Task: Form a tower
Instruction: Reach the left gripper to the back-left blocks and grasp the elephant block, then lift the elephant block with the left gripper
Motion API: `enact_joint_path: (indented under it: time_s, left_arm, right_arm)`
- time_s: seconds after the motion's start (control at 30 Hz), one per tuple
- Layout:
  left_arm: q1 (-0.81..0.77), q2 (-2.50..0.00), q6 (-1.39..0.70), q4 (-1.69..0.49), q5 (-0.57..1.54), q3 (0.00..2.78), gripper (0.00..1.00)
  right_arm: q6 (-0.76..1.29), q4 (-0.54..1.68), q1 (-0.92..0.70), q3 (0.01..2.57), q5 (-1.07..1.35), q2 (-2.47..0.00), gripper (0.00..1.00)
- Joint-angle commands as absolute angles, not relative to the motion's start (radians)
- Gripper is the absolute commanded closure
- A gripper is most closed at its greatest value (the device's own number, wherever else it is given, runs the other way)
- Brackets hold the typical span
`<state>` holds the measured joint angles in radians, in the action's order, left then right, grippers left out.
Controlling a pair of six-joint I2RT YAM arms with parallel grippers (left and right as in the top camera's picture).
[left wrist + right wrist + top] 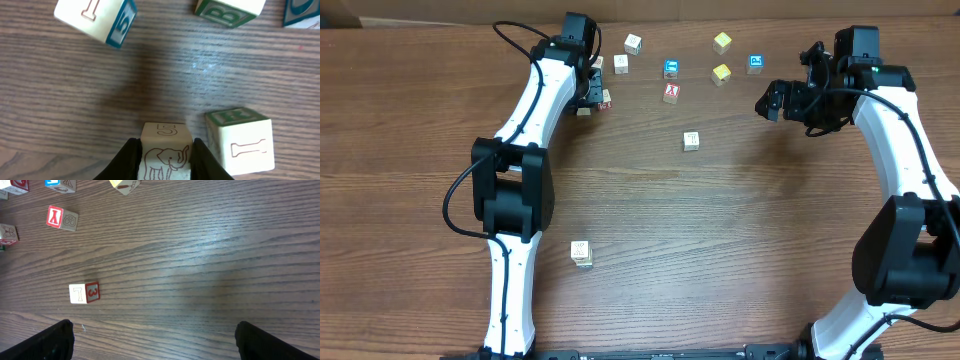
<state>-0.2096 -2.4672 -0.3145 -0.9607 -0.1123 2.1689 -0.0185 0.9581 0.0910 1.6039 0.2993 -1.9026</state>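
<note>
Left tool (pixel 165 152) pinches the elephant cube (pixel 165 142) — right tool (pixel 155 340) gapes wide.

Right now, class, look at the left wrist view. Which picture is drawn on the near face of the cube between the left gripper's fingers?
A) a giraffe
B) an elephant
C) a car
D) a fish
B: the elephant cube, set between the fingers of the left gripper, shows an outlined elephant on its near face, with a 5 on the face above it.

Overhead looks straight down on the whole counter (pixel 740 230); wrist cameras face down by its far edge, left nearest.
</note>
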Motion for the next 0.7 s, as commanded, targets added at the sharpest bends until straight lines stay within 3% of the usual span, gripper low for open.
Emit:
enact_joint_path:
  time_s: [0.0,0.17,0.37,0.67]
  left_arm:
    - [-0.216,-2.502,-0.309,-0.991,-0.138,2.175,0.75]
    - [-0.216,-2.502,-0.310,-1.006,-0.138,2.176,0.79]
    - [-0.216,-2.502,-0.309,-1.044,-0.138,2.176,0.51]
    - [-0.216,-2.502,-0.291,-1.042,-0.138,2.176,0.62]
  right_arm:
    - [-0.014,0.952,0.091,1.625,0.300,-1.876,0.00]
    - [-0.014,0.952,0.091,1.625,0.300,-1.876,0.00]
    - [-0.014,0.952,0.091,1.625,0.300,-1.876,0.00]
    - [-0.014,0.952,0.091,1.625,0.300,-1.876,0.00]
